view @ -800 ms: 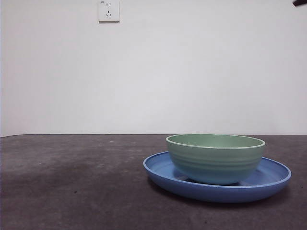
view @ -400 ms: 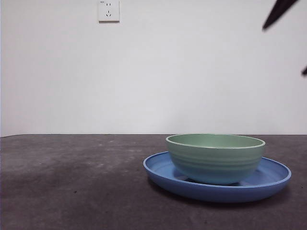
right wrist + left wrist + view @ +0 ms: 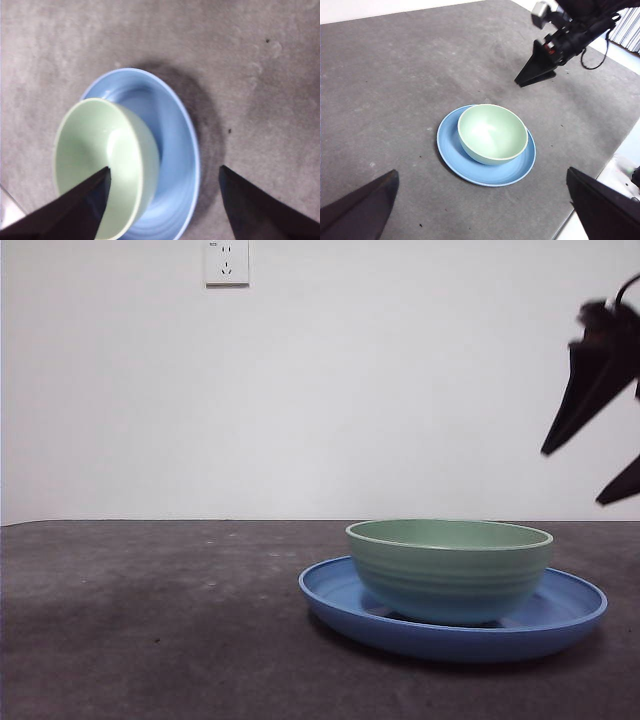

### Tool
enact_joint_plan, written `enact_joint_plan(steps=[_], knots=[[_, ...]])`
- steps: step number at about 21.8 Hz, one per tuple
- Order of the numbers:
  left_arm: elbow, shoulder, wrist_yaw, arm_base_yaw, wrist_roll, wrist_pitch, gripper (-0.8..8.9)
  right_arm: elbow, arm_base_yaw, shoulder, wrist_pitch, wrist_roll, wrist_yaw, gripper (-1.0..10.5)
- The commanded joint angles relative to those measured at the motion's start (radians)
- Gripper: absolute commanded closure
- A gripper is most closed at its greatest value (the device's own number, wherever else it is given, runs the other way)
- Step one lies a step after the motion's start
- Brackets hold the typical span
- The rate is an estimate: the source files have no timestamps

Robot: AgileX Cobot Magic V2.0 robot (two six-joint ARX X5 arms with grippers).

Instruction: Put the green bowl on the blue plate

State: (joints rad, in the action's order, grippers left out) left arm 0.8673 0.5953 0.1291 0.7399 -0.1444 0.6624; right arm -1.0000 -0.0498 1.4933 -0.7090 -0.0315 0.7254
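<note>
Sitting square on the plate [image 3: 340,602], the bowl [image 3: 450,570] looks home already, and by these views the placing is done: its base rests inside the plate's raised rim, mouth straight up, rim level in the front view, no tilt to speak of. It sits off-centre, nearer one side of the plate, with a wider blue crescent showing on the other; that reads clearly in the left wrist view, bowl [image 3: 492,133] on plate [image 3: 465,167]. Being round, the bowl has no long axis across the table; its only axis runs vertically, opening upward. The plate lies flat on the grey table [image 3: 150,620]. The right gripper [image 3: 598,462] is coming down above and to the side of the dishes, jaws spread wide, gripping nothing and touching nothing; its own camera looks down on bowl [image 3: 95,150] and plate [image 3: 175,155] framed between the 2 jaws. The left gripper [image 3: 485,210] waits high up, jaws also spread wide and empty. What is left, I judge, is for the right gripper to finish coming down to the dishes, and only then for the arms to get clear.
</note>
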Motion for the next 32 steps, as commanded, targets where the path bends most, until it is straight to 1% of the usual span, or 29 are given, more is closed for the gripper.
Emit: enact_joint_plan(steps=[1, 8, 11, 13, 14, 15, 16, 19, 22, 24, 27, 32], knots=[[0.009, 0.005, -0.002, 0.005, -0.003, -0.005, 2.19, -0.019, 0.0, 0.063, 0.012, 0.02, -0.019, 6.2], [0.009, 0.005, -0.002, 0.005, -0.003, -0.005, 2.19, -0.019, 0.04, 0.179, 0.009, 0.048, -0.023, 6.3], [0.009, 0.005, -0.002, 0.005, -0.003, -0.005, 2.19, -0.019, 0.077, 0.222, 0.011, 0.069, -0.024, 6.8], [0.009, 0.005, -0.002, 0.005, -0.003, -0.005, 2.19, -0.019, 0.097, 0.244, 0.024, 0.069, -0.027, 7.0], [0.009, 0.005, -0.002, 0.005, -0.003, -0.005, 2.19, -0.019, 0.103, 0.247, 0.027, 0.07, -0.028, 7.1], [0.009, 0.005, -0.002, 0.005, -0.003, -0.005, 2.19, -0.019, 0.109, 0.248, 0.031, 0.07, -0.03, 7.5], [0.009, 0.005, -0.002, 0.005, -0.003, -0.005, 2.19, -0.019, 0.113, 0.248, 0.032, 0.069, -0.037, 7.7], [0.009, 0.005, -0.002, 0.005, -0.003, -0.005, 2.19, -0.019, 0.12, 0.248, 0.018, 0.068, -0.072, 7.8], [0.009, 0.005, -0.002, 0.005, -0.003, -0.005, 2.19, -0.019, 0.119, 0.248, 0.012, 0.066, -0.074, 8.1], [0.009, 0.005, -0.002, 0.005, -0.003, -0.005, 2.19, -0.019, 0.119, 0.248, 0.006, 0.066, -0.082, 8.8], [0.009, 0.005, -0.002, 0.005, -0.003, -0.005, 2.19, -0.019, 0.12, 0.248, -0.006, 0.065, -0.101, 9.4], [0.009, 0.005, -0.002, 0.005, -0.003, -0.005, 2.19, -0.057, 0.119, 0.248, -0.028, 0.058, -0.101, 9.4]])
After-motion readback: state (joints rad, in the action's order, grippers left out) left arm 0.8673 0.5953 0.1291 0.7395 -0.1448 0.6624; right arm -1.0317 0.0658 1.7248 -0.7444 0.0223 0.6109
